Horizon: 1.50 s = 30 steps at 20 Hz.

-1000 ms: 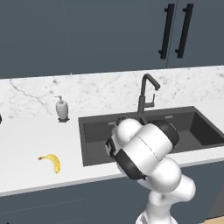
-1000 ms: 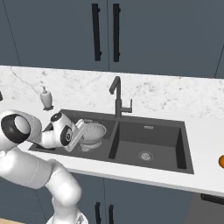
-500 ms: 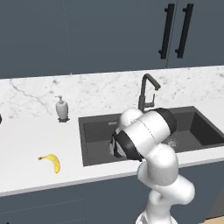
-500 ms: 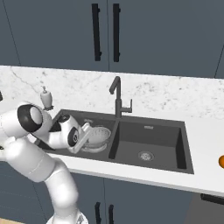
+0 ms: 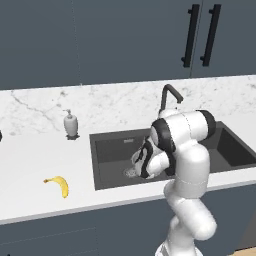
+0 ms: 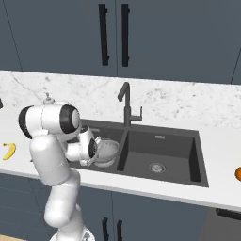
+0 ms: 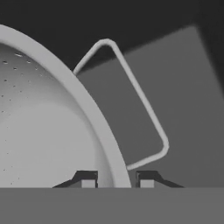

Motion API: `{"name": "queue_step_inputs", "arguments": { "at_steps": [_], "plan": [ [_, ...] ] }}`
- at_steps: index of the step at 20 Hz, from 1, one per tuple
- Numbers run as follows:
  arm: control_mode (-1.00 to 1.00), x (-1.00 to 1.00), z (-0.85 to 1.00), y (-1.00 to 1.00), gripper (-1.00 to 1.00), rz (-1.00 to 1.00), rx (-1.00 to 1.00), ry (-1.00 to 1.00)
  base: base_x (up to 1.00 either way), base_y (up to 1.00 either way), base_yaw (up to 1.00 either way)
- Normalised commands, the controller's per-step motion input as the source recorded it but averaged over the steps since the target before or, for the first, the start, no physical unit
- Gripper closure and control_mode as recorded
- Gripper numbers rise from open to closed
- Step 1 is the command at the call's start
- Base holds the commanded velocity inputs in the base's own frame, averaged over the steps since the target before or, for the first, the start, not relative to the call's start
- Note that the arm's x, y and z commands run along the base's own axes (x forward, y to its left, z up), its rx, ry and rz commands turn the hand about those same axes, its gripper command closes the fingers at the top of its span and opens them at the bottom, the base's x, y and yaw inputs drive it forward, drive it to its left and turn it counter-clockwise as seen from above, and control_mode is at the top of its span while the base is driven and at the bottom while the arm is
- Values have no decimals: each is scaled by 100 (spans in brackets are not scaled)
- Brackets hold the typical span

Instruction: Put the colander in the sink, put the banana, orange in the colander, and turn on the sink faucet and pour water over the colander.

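Since the colander (image 7: 48, 131) sits in the sink (image 6: 183, 136), gripper (image 7: 117, 183) straddles its rim narrowly, jaws apparently loosening to let go.

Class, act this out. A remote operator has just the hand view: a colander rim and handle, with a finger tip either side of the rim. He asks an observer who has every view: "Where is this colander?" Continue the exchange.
Observer: The colander is in the left basin of the sink, as the base views show it.
Operator: Where is the banana?
Observer: The banana lies on the counter left of the sink, in front of the soap dispenser.
Operator: And the orange?
Observer: The orange is on the counter right of the sink, at the right base view's edge.
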Motion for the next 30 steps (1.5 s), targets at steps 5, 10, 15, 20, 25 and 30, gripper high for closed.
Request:
{"name": "queue_step_inputs", "arguments": {
  "at_steps": [5, 10, 15, 20, 25, 30],
  "plan": [
    [-100, -1, -41, 77, 100, -9, 2, 0, 0, 0, 0],
    [-100, -9, -40, 87, -100, -12, 0, -1, 0, 0, 0],
    [-100, 14, -33, 33, -100, -19, 0, -13, 0, 0, 0],
    [-100, 46, -20, 0, -100, -27, 5, -25, 0, 0, 0],
    [-100, 7, 59, 0, -100, -14, 17, -39, 0, 0, 0],
    [-100, -5, 100, 8, -100, -1, 8, -27, 0, 0, 0]
  ]
}}
